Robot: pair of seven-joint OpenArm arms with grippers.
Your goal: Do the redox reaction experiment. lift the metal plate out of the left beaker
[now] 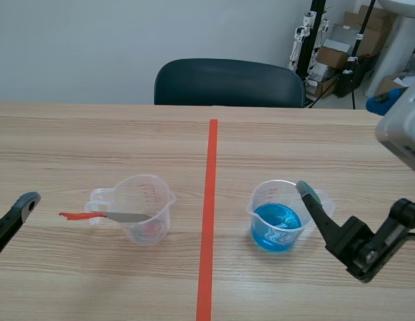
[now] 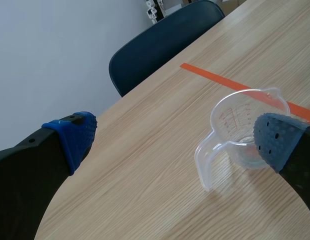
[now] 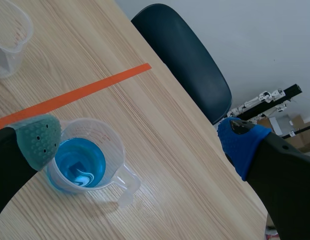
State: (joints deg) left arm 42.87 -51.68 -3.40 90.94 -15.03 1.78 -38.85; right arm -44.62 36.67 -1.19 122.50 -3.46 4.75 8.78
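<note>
1. left gripper [image 2: 175, 137]: fingers spread wide with nothing between them, low over the table's [image 1: 94, 144] left side, apart from the left beaker.
2. left beaker [image 1: 146, 208]: clear and upright, left of the tape line. the metal plate [image 1: 127, 216] leans in it, its grey end inside and its red tip sticking out past the handle.
3. tape line [image 1: 209, 221]: runs down the table's middle.
4. right beaker [image 1: 278, 217]: holds blue liquid.
5. right gripper [image 3: 140, 140]: fingers spread, holding nothing, one pad at the right beaker's rim.

left beaker [image 2: 235, 115]: partly behind left hand [image 2: 175, 137] | metal plate [image 1: 130, 217]: inner end unclear
</note>
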